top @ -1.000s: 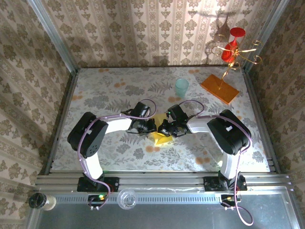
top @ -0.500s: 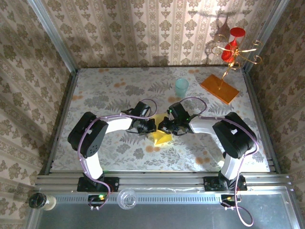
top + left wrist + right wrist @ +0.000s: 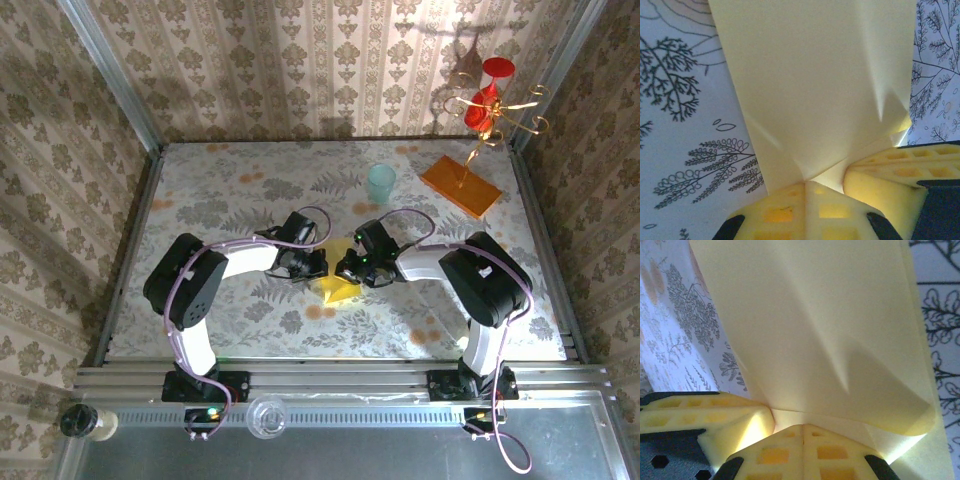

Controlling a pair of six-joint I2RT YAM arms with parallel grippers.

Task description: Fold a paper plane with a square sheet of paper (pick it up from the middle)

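Mid-table on the floral table (image 3: 200,210), you have one square sheet of paper (image 3: 339,289) pinched from opposite sides by two clamped grippers, left gripper (image 3: 321,266) and right gripper (image 3: 343,270), with one cup (image 3: 381,183) beyond.

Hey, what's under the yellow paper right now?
Patterned table shows around the paper. The left gripper and right gripper are shut on it. Whatever lies directly beneath the paper is covered.
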